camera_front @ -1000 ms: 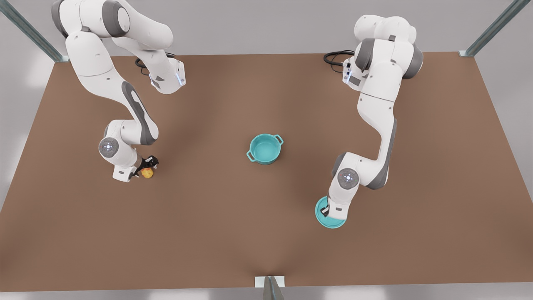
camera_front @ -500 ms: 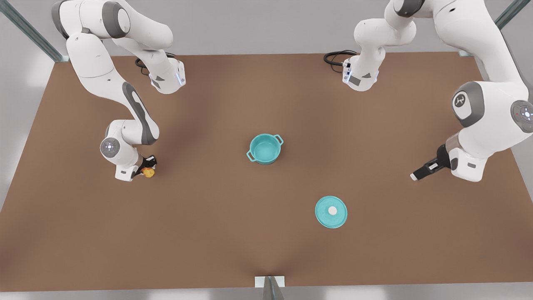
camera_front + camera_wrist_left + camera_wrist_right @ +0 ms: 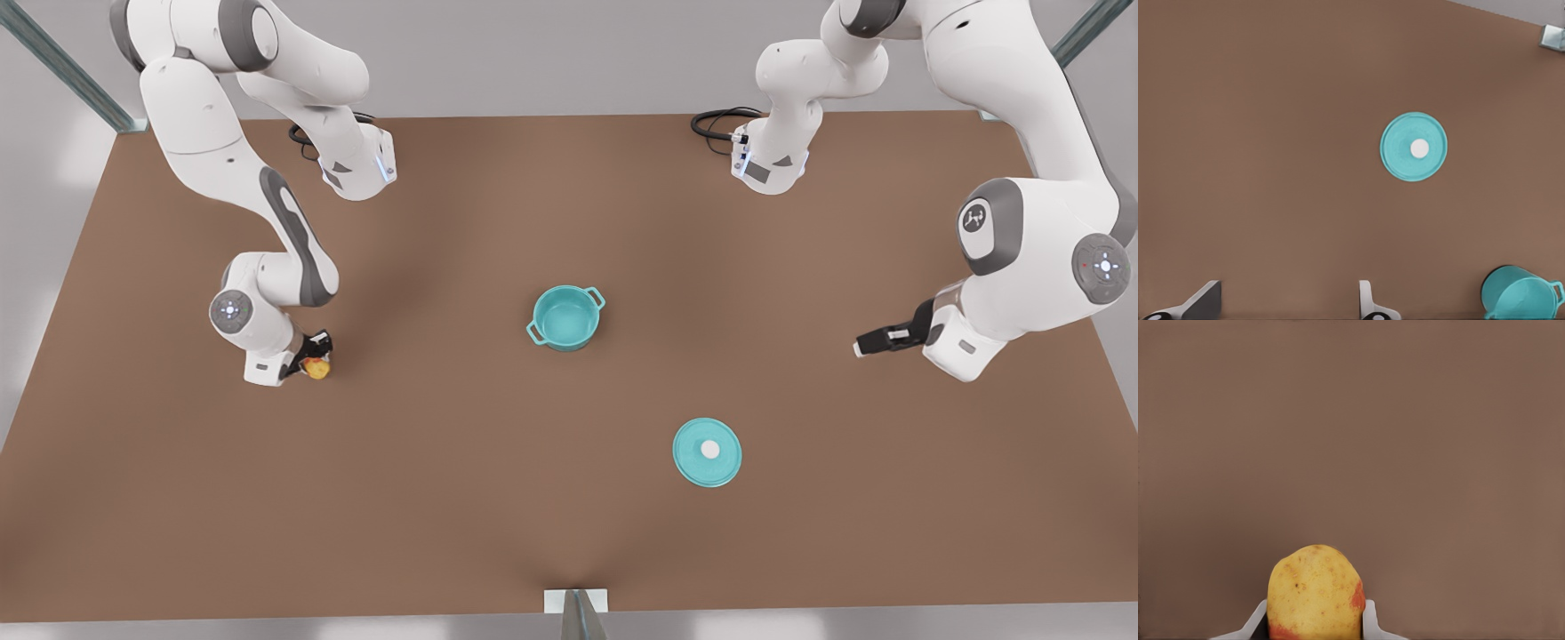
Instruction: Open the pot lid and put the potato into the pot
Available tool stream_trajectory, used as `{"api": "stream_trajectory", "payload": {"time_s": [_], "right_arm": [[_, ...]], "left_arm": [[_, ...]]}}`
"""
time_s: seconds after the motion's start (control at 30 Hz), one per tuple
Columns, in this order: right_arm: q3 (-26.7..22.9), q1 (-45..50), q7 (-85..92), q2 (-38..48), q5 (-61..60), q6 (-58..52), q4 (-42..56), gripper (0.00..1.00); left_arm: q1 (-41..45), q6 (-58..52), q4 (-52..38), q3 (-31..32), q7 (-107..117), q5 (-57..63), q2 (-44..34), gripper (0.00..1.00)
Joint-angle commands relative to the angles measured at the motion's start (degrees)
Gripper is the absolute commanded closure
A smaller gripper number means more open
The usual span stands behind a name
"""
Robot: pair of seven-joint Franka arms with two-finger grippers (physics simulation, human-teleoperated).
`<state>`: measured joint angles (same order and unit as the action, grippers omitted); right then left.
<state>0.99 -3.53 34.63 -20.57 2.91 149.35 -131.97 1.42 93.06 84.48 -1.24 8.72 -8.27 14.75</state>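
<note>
The teal pot (image 3: 566, 317) stands open and upright at the table's middle, also seen at the edge of the left wrist view as the pot (image 3: 1519, 293). The pot lid (image 3: 707, 452) lies flat on the table nearer the front, white knob up; the lid (image 3: 1413, 147) is far below my left gripper (image 3: 1285, 310). That left gripper (image 3: 861, 348) hovers open and empty at the front view's right. At the front view's left, my right gripper (image 3: 311, 360) is shut on the potato (image 3: 315, 366). The yellow potato (image 3: 1315, 590) sits between its fingers (image 3: 1369, 617).
The brown table (image 3: 444, 498) runs wide around the pot. Both arm bases (image 3: 360, 164) stand at the back edge, with a black cable (image 3: 716, 120) by the one on the right. A metal post (image 3: 576, 613) sits at the front edge.
My left gripper let go of the lid, which stays flat on the table, and swung up and away to the front view's right. The right gripper with the potato barely shifted.
</note>
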Motion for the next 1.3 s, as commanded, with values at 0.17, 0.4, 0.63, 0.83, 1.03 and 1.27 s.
{"api": "stream_trajectory", "payload": {"time_s": [0.17, 0.4, 0.63, 0.83, 1.03, 1.27], "right_arm": [[2.1, 0.0, 0.3, 3.4, 0.0, -5.1, 0.3, 0.56], [8.9, 0.2, -0.1, 6.9, -2.0, -9.0, 1.5, 0.57], [16.3, 0.3, -0.6, 7.1, -4.1, -10.3, 3.7, 0.59], [23.3, 0.5, -2.0, 6.8, -4.1, -10.3, 7.6, 0.59], [24.1, 11.3, -2.5, 4.3, -10.0, -10.1, 13.6, 0.59], [23.8, 22.9, -11.2, 0.2, -10.1, -10.0, 20.7, 0.59]], "left_arm": [[-0.4, -0.9, 0.1, -0.2, -11.2, 0.8, -0.2, 0.0], [-0.4, -2.5, -0.1, -0.3, -10.6, 0.9, -0.1, 0.0], [-0.3, -2.5, -0.2, -0.3, -9.9, 0.9, 0.0, 0.0], [-0.3, -2.5, -0.1, -0.3, -9.8, 0.9, 0.0, 0.0], [-0.3, -2.5, -0.1, -0.2, -9.8, 0.9, 0.0, 0.0], [-0.2, -2.6, 0.0, -0.2, -8.9, 0.9, 0.0, 0.0]]}}
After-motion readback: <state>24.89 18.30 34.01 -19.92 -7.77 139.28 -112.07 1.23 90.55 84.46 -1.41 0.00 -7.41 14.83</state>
